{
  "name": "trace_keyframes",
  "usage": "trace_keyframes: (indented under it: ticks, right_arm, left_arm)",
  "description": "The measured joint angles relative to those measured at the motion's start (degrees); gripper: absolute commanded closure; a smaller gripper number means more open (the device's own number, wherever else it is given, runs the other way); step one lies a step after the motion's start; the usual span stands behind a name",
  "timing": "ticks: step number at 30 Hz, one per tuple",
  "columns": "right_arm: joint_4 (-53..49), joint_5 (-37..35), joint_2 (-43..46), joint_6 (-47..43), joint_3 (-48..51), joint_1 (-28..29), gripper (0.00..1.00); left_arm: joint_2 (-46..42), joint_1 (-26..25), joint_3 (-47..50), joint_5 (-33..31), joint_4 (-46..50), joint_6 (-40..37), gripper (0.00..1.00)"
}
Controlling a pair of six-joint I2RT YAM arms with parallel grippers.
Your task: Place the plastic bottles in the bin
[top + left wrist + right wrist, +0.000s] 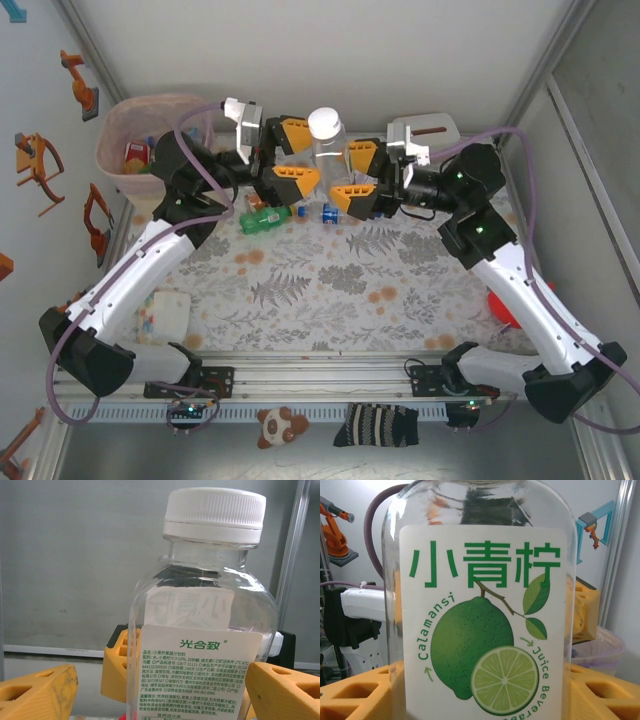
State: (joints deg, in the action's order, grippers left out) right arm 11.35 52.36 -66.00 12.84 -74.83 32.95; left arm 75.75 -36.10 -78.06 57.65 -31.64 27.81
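Note:
A clear plastic bottle (325, 135) with a white cap and a green lime label is held upright above the table's far middle. My right gripper (352, 175) is shut on its body, and its orange fingers (350, 697) press both sides of the label (485, 630). From the other side, my left gripper (296, 155) stands open around the same bottle (200, 630). Its left finger (37, 695) is clear of the bottle wall. The pale-pink bin (150, 135) stands at the far left with bottles inside. A green bottle (265, 217) and a blue-capped bottle (335, 212) lie on the cloth below the grippers.
A small white slotted box (425, 130) sits behind the right gripper. A red object (505, 305) lies by the right arm, and a white packet (165, 312) by the left arm. A plush toy (278, 425) and a striped sock (378, 425) hang at the front rail.

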Motion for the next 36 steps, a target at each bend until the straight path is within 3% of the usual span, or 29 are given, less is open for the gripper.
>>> trace_keyframes:
  ticks: [10,20,24,32,36]
  right_arm:
    - [-2.1,-5.9,1.3,-1.3,0.0,0.6,0.42]
    - [-3.3,-4.4,0.8,-1.3,0.0,0.6,0.42]
    - [-3.9,-3.5,0.3,-1.3,0.0,0.6,0.42]
    - [-4.3,-2.9,0.3,-1.3,0.0,0.8,0.42]
    - [-4.4,-3.1,0.5,-1.2,0.0,0.8,0.42]
  left_arm:
    - [0.0,-1.7,0.0,2.8,3.5,-0.8,0.08]
    - [1.2,-1.8,-0.5,3.7,3.0,-0.1,0.08]
    - [1.6,-1.8,-0.7,3.5,2.6,0.2,0.13]
    - [1.8,-1.7,-1.0,2.8,2.4,0.0,0.32]
    - [1.8,-1.7,-1.0,2.8,2.0,-0.4,0.35]
